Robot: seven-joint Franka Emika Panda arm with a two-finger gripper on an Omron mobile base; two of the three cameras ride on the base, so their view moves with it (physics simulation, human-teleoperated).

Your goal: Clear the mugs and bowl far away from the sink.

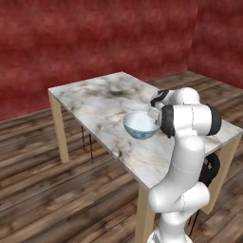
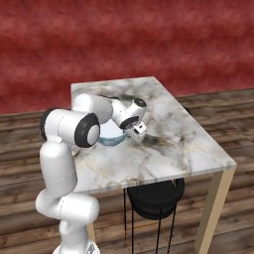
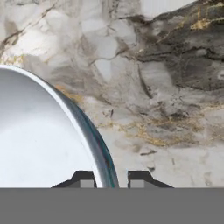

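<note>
The bowl [image 1: 141, 124] sits on the marble-topped counter [image 1: 102, 102], roughly in the middle of the half nearest the robot, and the robot's fingers [image 3: 111, 178] are at its rim. In the hand view one dark tip stands inside the bowl's white hollow and the other outside the blue-green edge, so the rim runs up between them. The gap between the tips looks narrow but they are not closed on the rim: a clear gap shows between the bowl's outer side and the right tip at the bottom of that view, so they are only straddling it. From the right base view the hand [image 2: 135, 128] is low at the bowl's side, just above the counter.

As a judgement, the bowl's part of the task looks close to done or just being finished: it stands upright on a counter with no sink anywhere in these views, which fits "far away". No mugs appear on the counter, so their state cannot be judged.

The counter is a rectangular slab of grey-white marble with dark and golden veins, on pale wooden legs. A black stool [image 2: 155, 201] stands under its near edge. The floor is brown wooden planks and the walls are deep mottled red.
</note>
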